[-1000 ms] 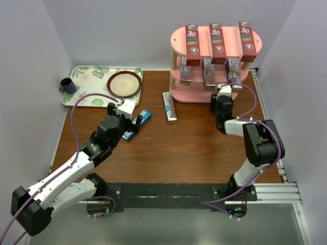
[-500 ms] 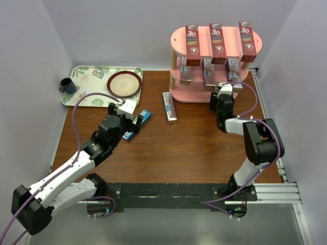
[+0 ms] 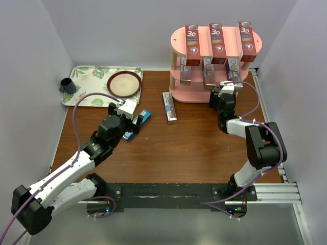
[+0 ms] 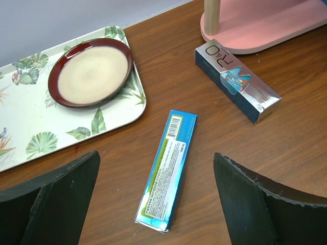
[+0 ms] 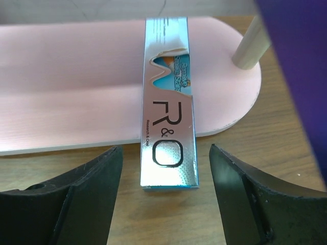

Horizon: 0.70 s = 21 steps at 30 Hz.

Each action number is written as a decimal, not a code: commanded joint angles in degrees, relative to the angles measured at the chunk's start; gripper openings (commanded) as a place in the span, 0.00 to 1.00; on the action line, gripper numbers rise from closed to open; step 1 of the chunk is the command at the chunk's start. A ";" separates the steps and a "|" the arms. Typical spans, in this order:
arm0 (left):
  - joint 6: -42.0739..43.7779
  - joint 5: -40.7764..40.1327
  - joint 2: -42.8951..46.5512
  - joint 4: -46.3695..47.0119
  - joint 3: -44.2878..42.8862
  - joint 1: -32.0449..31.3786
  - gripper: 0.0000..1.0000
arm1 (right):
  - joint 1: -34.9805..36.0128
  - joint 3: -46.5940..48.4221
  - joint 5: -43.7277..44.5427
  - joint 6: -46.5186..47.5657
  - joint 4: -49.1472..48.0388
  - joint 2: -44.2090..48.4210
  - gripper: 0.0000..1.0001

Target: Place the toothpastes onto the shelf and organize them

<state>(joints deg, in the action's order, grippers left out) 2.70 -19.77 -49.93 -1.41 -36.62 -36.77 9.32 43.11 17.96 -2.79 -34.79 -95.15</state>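
Note:
The pink shelf point(image 3: 214, 51) stands at the back right. Three red cartons point(image 3: 216, 43) lie on its top board and silver ones on the middle board. My right gripper point(image 3: 227, 88) is open; in the right wrist view point(image 5: 164, 150) its jaws stand either side of the near end of a silver "R&O" carton point(image 5: 168, 102), not touching it. That carton lies on the bottom board point(image 5: 66, 92), its end sticking out over the table. My left gripper point(image 4: 156, 158) is open above a teal-blue carton point(image 4: 168, 168) lying flat on the table. Another silver carton point(image 4: 237, 81) lies by the shelf foot.
A floral tray point(image 3: 87, 87) at the back left holds a brown plate point(image 3: 124, 83) and a dark cup point(image 3: 67, 85). A blurred purple surface point(image 5: 301, 61) is close at the right of the right wrist view. A wooden post point(image 5: 250, 48) rises from the bottom board.
My right gripper has risen a little. The left arm has barely moved.

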 commanded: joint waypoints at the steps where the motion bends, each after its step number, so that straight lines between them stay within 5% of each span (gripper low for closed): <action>1: 1.08 0.87 0.54 2.29 0.32 0.30 0.98 | -0.18 -2.15 -1.08 -1.08 -3.01 4.36 0.73; 13: 0.90 1.75 1.86 2.03 0.23 0.30 0.98 | -0.09 -4.44 -5.74 -3.45 6.56 12.88 0.76; 21: -0.15 3.33 0.37 1.85 0.06 0.30 0.98 | -0.01 -6.63 -10.66 -8.19 21.41 23.34 0.79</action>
<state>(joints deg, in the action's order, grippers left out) 2.66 -17.96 -48.97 -1.41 -36.62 -36.77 9.32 37.71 10.52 -7.42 -21.82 -77.67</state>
